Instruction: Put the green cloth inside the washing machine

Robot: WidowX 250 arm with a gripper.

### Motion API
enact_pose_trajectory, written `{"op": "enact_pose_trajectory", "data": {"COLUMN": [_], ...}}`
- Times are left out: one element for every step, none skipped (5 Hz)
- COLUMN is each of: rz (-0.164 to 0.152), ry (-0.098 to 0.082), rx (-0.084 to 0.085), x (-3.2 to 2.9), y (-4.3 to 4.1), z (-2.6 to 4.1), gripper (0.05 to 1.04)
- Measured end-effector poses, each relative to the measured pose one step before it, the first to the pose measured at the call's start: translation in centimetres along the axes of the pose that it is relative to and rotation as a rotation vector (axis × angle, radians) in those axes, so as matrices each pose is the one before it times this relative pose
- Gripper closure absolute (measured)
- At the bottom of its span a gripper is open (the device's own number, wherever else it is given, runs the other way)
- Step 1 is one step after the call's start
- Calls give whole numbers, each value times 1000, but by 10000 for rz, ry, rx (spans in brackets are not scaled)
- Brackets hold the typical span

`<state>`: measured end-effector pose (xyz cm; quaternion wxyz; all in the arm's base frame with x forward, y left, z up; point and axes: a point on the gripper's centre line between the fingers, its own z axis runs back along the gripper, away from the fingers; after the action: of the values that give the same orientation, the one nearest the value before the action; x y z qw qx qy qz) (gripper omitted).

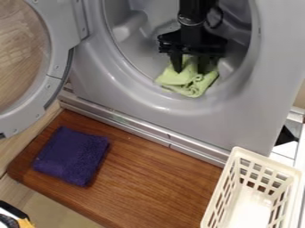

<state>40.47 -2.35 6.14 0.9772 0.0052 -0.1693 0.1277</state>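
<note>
Black and angular, the end effector (191, 70) hangs from the arm in the upper part of the frame, right of centre, within the round opening of a grey front-loading washing machine (220, 120). Whether it is clamped on cloth or free of it, I cannot tell. Directly beneath and around its lower end lies the light green, crumpled fabric cloth (191, 86), bunched at the lower rim of the opening, with loose folds spreading to the left and downward. Behind them is the smooth, pale grey interior (132, 46) of the machine. At the upper left of the frame, the round door (58, 58) stands open, its thick grey ring surrounding a clear pane through which a wood-grained surface shows. Along the foot of the machine, a silvery ridged strip (149, 133) slants from the left down towards the lower right. Below this is a brown wooden bench (152, 185) with a rounded corner, and on its left part lies a folded, dark purple, fluffy cloth (71, 156). At the lower right of the frame is a cream rectangular plastic basket (268, 161) with slotted sides. A partly visible black, white and yellow object (24, 222) is at the lower left corner.
</note>
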Motion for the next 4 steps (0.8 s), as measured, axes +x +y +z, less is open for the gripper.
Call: {"op": "enact_pose_trajectory", "data": {"rz": [-44,-92,-172,-246], "ry": [-96,-115,-253,-237], "rx": [-47,-44,-141,-146], "x": [-366,-630,-222,-741], "y": [190,277,174,888], "z": [958,781,1676,2546], "gripper": [82,79,83,83]}}
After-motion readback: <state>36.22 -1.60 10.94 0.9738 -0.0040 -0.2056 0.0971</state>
